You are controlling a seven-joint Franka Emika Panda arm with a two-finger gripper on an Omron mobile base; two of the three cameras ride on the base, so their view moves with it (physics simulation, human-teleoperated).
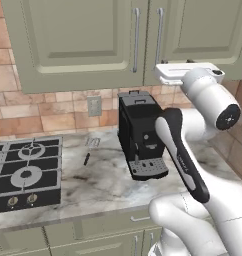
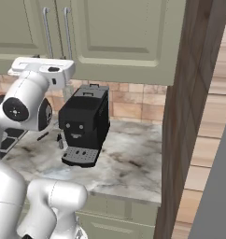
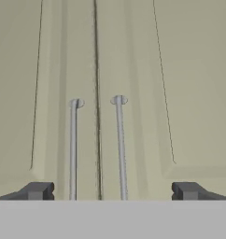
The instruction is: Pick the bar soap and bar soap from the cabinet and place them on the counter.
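The cabinet point(image 1: 83, 40) point(image 2: 119, 37) hangs above the counter point(image 1: 108, 182) point(image 2: 131, 163) with both panelled doors shut. Its two silver bar handles point(image 3: 74, 149) point(image 3: 120, 149) run side by side along the door seam. My gripper point(image 3: 112, 191) is raised in front of the doors at their lower edge, facing the two handles. It is open, its fingertips point(image 3: 38, 190) wide apart with nothing between them. The white hand point(image 1: 175, 73) point(image 2: 42, 66) sits just above the cabinet's bottom edge. The bar soaps are hidden.
A black coffee machine point(image 1: 140, 132) point(image 2: 84, 123) stands on the counter right under the hand. The gas hob point(image 1: 25, 170) lies to the left, with a small dark item point(image 1: 86, 159) beside it. A brown wooden side panel point(image 2: 189, 116) closes the right end.
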